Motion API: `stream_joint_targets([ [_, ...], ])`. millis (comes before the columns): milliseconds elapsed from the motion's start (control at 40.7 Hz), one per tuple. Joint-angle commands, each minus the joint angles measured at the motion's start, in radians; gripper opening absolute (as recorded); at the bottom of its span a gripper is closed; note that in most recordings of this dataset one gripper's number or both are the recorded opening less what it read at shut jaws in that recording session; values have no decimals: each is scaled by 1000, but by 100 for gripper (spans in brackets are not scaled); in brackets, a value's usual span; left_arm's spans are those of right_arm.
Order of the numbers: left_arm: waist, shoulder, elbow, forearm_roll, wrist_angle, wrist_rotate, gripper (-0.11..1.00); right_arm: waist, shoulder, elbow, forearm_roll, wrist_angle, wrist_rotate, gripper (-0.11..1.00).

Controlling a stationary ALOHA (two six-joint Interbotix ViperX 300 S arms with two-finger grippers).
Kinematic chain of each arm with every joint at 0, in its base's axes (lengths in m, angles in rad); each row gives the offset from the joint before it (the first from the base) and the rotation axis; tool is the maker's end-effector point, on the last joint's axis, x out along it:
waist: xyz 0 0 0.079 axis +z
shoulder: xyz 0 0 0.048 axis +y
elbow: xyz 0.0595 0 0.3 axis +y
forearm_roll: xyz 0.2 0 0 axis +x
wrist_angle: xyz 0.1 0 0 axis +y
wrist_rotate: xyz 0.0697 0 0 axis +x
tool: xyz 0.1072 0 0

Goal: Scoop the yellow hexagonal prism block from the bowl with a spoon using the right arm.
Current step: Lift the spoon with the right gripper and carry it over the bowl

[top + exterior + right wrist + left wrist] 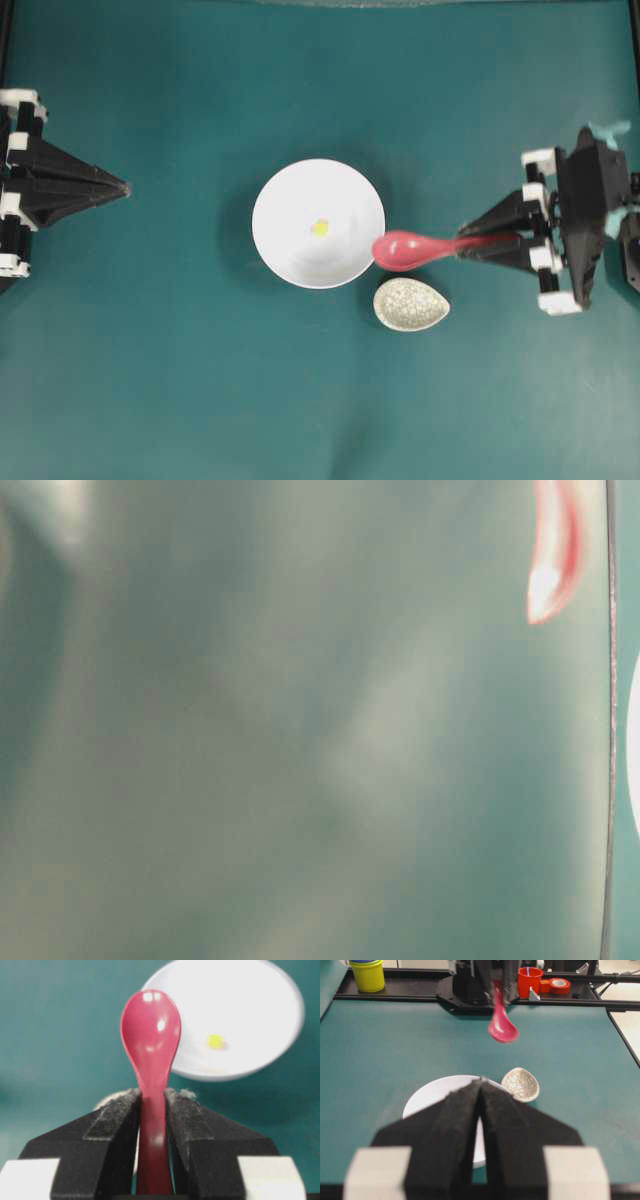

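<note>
The white bowl [318, 223] sits mid-table with the tiny yellow block [320, 227] inside it; both show in the right wrist view, bowl [260, 990] and block [215, 1041]. My right gripper [465, 245] is shut on the handle of the pink-red spoon [402, 250], held above the table with its scoop just right of the bowl's rim. In the right wrist view the spoon [151, 1035] stands between the fingers, gripper [152, 1097]. My left gripper [125, 187] is shut and empty at the far left; in its own view [481, 1082] it points at the bowl [432, 1095].
A speckled teardrop spoon rest [411, 304] lies just below the spoon's scoop, right of the bowl, and also shows in the left wrist view [520, 1084]. A yellow cup [367, 974], a red cup [529, 980] and a tape roll [559, 985] stand beyond the table's far edge.
</note>
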Motion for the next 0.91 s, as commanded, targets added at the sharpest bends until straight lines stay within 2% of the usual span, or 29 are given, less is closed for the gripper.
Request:
stream_joint_targets([
  [0, -3, 3, -20, 2, -12, -2, -1, -60, -17, -72, 0, 106, 0, 23],
  [123, -2, 3, -20, 2, -14, -2, -1, -135, -12, -132, 0, 199, 6, 23],
  [270, -2, 5, -21, 2, -14, -2, -1, -196, 15, -189, 0, 244, 14, 23],
  [515, -2, 3, -21, 2, -14, -2, -1, -209, 103, -282, 0, 302, 25, 23],
  [761, -2, 3, -21, 2, -14, -2, -1, -227, 236, -413, -2, 472, 100, 23],
  [884, -2, 0, -20, 2, -14, -2, -1, -232, 307, -474, -21, 549, 144, 23],
])
